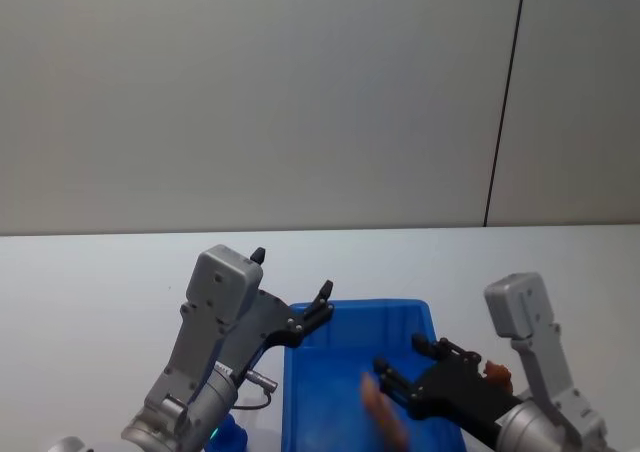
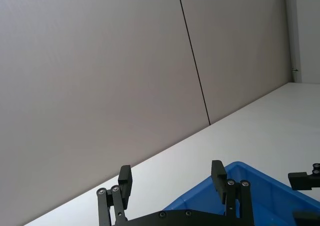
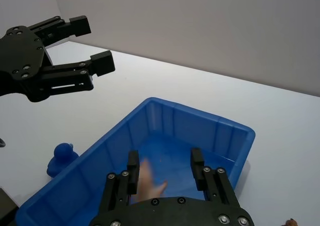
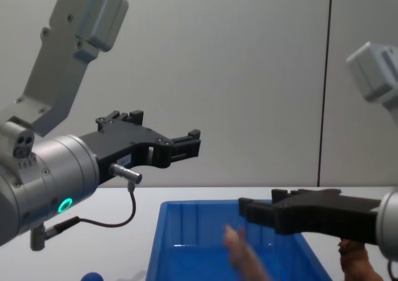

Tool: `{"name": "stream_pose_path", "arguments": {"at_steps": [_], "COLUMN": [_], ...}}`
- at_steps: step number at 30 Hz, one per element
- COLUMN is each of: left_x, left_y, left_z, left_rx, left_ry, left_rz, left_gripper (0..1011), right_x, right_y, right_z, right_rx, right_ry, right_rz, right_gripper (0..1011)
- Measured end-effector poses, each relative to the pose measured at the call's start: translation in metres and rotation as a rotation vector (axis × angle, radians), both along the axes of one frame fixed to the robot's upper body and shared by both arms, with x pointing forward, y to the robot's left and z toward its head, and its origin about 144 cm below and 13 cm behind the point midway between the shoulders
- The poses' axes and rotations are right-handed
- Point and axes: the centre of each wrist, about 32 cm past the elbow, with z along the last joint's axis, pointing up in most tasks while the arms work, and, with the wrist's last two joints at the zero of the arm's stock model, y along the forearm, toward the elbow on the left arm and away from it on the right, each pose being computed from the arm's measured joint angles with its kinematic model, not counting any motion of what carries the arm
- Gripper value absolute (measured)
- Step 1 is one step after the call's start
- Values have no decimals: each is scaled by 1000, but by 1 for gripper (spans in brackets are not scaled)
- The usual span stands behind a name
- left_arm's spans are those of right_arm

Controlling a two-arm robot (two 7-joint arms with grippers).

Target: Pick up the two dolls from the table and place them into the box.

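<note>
White table (image 1: 100,272) bears the blue box (image 1: 380,322), long axis running away from the robot; right gripper (image 3: 165,157) above it and left gripper (image 3: 95,42) by its far-left corner are released.

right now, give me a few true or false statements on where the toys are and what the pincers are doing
1. The blue toy lies inside the box. False: it sits on the table outside the box, on the box's left.
2. The left pincer and the right pincer are both open. True.
3. The right pincer hovers over the box. True.
4. The left pincer holds the brown toy. False: the left pincer is empty, and the brown toy sits to the right of the box, by the right arm.
</note>
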Motion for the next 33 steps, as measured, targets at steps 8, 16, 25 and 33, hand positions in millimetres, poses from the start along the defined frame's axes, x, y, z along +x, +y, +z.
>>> {"name": "stream_pose_path", "arguments": {"at_steps": [8, 16, 25, 33], "left_x": [0, 0, 0, 0], "left_y": [0, 0, 0, 0], "left_z": [0, 0, 0, 0], "left_rx": [0, 0, 0, 0], "left_ry": [0, 0, 0, 0], "left_rz": [0, 0, 0, 0], "left_gripper": [1001, 1001, 1001, 1001], "right_x": [4, 3, -4, -14], "right_y": [3, 2, -4, -13], "right_z": [-3, -3, 1, 2], "right_rx": [-2, -10, -26, -45], "right_ry": [8, -9, -48, -70], "right_rz": [3, -26, -100, -176], "right_gripper": [832, 1001, 1001, 1001]}}
